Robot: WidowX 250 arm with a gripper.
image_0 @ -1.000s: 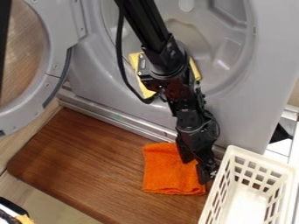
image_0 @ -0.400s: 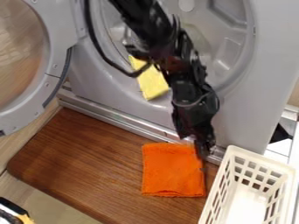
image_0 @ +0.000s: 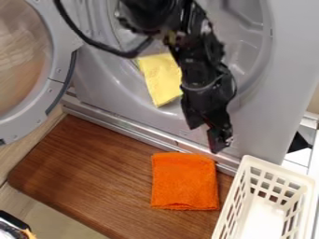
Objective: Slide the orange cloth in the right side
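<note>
Hanging clear of the orange cloth (image_0: 184,182), the gripper (image_0: 215,144) (wide or narrow, I cannot tell) likely lets it lie flat, right-side placement seemingly achieved.

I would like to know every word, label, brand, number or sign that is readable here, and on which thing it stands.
None: no text can be read on the orange cloth, the yellow cloth, the plastic basket or the round door.

1 arm (image_0: 202,63) slanting down, end effector (image_0: 215,141) lowest.
</note>
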